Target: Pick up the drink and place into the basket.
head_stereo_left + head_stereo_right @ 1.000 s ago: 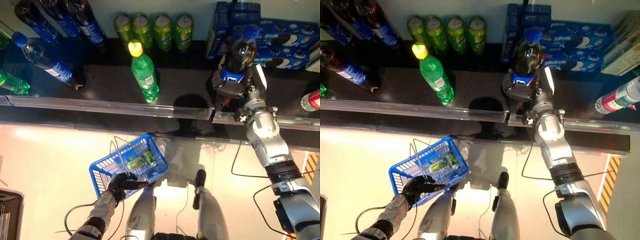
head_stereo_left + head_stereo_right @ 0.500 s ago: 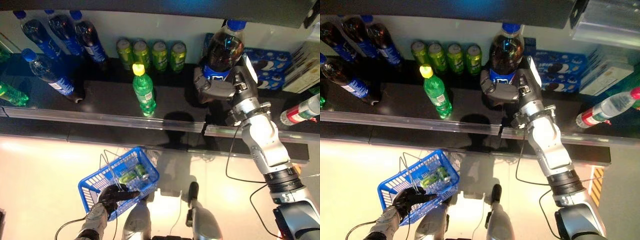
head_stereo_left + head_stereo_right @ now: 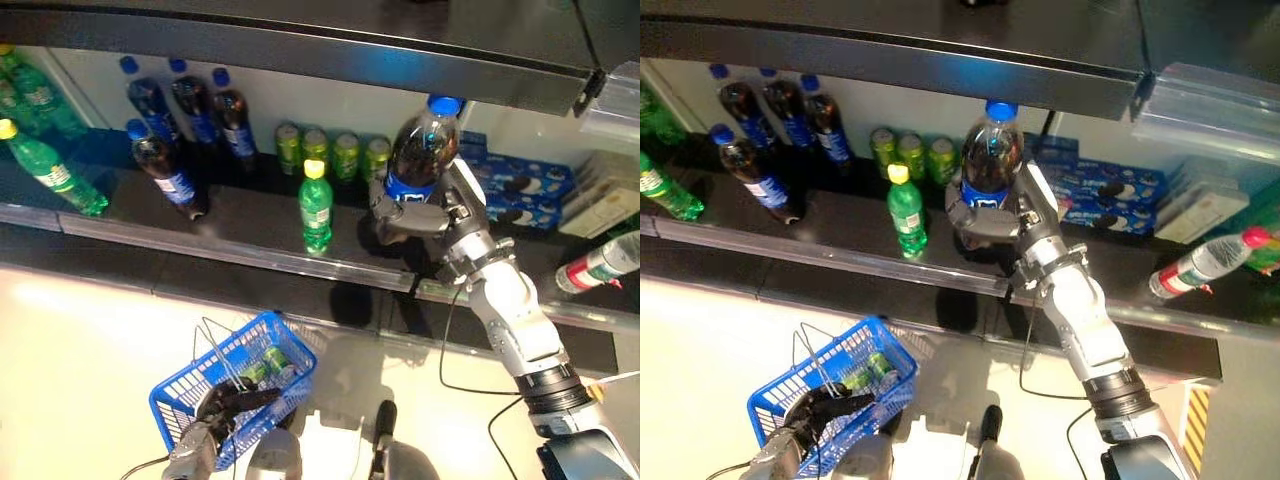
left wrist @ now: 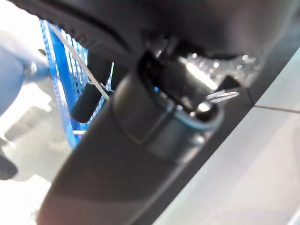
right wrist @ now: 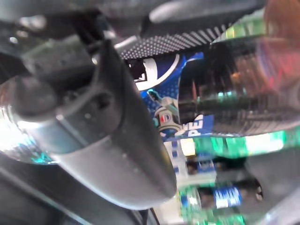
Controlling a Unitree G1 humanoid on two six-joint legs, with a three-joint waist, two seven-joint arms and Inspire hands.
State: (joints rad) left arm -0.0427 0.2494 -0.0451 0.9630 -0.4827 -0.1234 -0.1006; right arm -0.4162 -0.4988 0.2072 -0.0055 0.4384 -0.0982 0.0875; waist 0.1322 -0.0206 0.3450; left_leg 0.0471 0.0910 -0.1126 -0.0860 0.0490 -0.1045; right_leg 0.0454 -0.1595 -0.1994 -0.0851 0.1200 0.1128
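Observation:
My right hand [image 3: 415, 210] is shut on a dark cola bottle [image 3: 420, 150] with a blue cap and blue label, held upright above the black shelf [image 3: 250, 225]. The same bottle [image 5: 225, 93] fills the right wrist view, with fingers wrapped round its label. Low at the left, my left hand [image 3: 225, 408] is shut on the wire handle of a blue basket [image 3: 190, 390] that holds green cans [image 3: 270, 365]. The basket's blue mesh [image 4: 63, 84] shows past the hand in the left wrist view.
On the shelf stand a green bottle [image 3: 316, 205], several green cans [image 3: 333, 152], dark cola bottles [image 3: 165, 175] and more green bottles [image 3: 45, 170] at the left. Blue biscuit boxes [image 3: 520, 185] and a standing clear bottle [image 3: 600, 265] are at the right. A shelf board [image 3: 300, 40] overhangs.
My right hand has lifted the cola bottle off the shelf and drawn it towards me. The camera has tilted up, showing more of the shelf. The basket stays in my left hand.

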